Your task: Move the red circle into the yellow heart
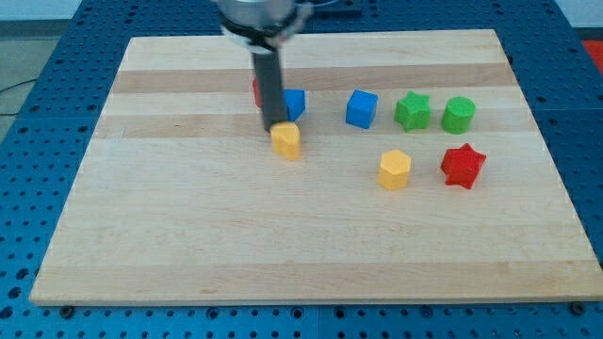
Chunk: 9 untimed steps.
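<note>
The red circle [256, 91] is mostly hidden behind my dark rod at the view's upper middle; only its left edge shows. A yellow heart-like block [286, 140] lies just below it. My tip [276, 125] rests right at the top left edge of that yellow block. A blue block [295, 104] sits just right of the rod, next to the red circle.
A blue cube [361, 108], a green star [412, 111] and a green round block [459, 114] line up to the view's right. Below them lie a yellow hexagon [395, 170] and a red star [463, 166]. The wooden board [188, 235] sits on a blue perforated table.
</note>
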Available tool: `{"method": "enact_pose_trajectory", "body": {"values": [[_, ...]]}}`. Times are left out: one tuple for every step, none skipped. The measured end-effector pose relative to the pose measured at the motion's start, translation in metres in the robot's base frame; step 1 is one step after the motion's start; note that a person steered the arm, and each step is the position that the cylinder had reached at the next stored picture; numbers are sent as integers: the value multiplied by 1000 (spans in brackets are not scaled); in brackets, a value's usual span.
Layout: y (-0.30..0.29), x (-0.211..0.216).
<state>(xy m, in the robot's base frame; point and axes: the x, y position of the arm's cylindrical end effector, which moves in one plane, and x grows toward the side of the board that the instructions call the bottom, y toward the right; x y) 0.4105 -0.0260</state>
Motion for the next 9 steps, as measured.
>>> {"method": "enact_pose_trajectory", "body": {"values": [[9,40],[-6,34],[-46,75],[-16,103],[0,99],[5,89],[14,89],[12,81],[-91,74]]}}
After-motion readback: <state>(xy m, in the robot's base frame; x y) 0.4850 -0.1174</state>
